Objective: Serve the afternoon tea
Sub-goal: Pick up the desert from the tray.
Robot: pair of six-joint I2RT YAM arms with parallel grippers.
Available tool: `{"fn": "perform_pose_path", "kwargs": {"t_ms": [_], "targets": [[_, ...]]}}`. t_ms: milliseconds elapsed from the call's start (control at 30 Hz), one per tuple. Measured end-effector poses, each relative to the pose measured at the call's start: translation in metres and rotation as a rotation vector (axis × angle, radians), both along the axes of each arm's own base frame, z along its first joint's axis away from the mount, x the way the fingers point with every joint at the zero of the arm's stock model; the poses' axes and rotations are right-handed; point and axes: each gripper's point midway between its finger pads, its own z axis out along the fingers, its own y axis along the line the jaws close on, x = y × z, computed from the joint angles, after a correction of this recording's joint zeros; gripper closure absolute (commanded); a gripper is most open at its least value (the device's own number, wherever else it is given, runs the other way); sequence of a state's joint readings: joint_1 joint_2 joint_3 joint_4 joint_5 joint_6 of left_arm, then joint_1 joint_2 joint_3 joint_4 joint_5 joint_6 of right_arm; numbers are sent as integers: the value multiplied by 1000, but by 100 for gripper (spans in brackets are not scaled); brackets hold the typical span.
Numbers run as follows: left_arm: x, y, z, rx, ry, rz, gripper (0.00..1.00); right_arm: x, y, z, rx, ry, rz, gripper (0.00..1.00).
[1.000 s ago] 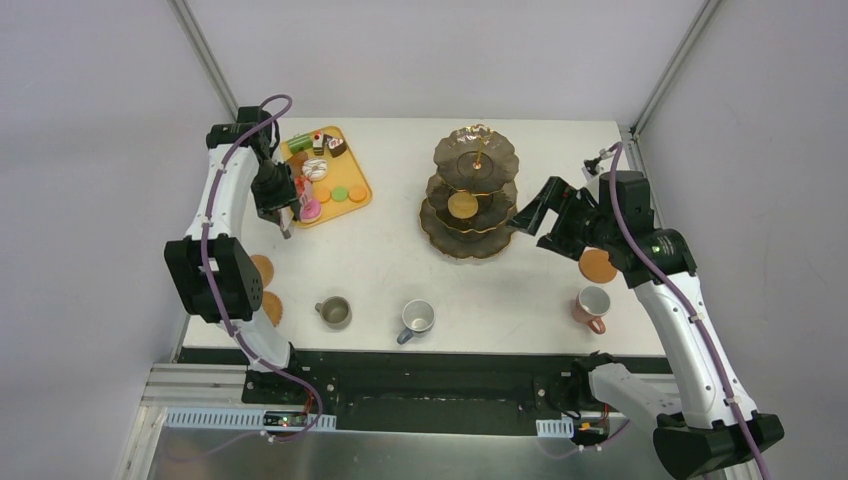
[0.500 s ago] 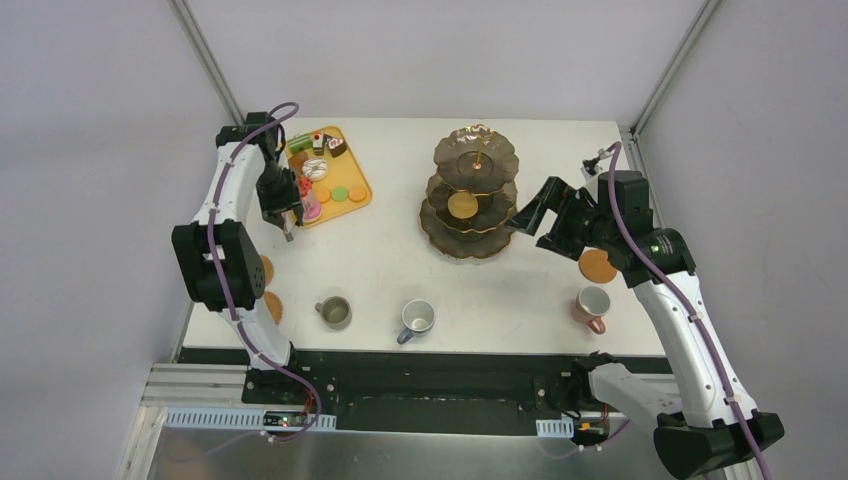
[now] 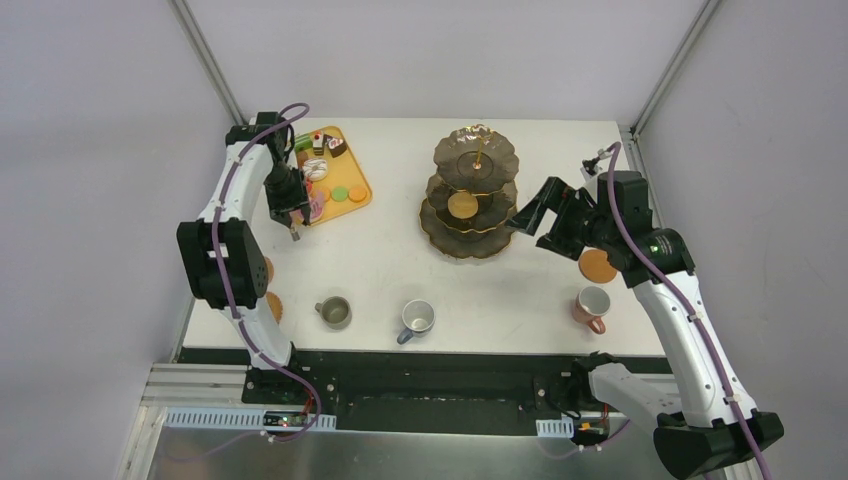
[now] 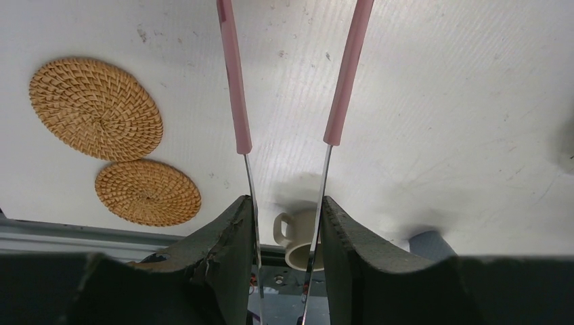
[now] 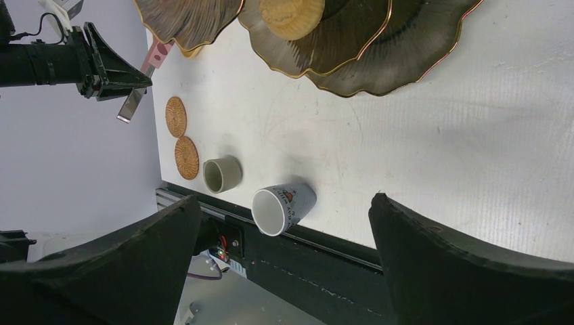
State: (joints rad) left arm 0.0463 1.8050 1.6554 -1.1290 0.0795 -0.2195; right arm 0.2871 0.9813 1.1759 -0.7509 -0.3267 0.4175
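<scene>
Left gripper (image 4: 284, 218) part-closed, clamping pink-tipped metal tongs (image 4: 233, 81); right gripper (image 5: 284, 200) gaping wide, empty; dark gold-rimmed three-tier stand (image 5: 406, 61) just ahead.

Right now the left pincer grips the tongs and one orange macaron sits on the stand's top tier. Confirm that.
Wrong tier and wrong item: a tan, bun-like round sits on the middle tier of the stand, as the top external view shows. The left pincer does grip the tongs.
</scene>
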Motion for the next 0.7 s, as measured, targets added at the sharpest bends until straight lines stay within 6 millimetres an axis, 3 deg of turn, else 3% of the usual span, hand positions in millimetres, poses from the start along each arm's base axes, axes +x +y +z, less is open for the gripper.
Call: {"fn": "perform_pose_path", "kwargs": {"t_ms": [700], "targets": [[3,-5,-9,10,18,-19,62,0,0,-3,-3,6,-1,1]]}}
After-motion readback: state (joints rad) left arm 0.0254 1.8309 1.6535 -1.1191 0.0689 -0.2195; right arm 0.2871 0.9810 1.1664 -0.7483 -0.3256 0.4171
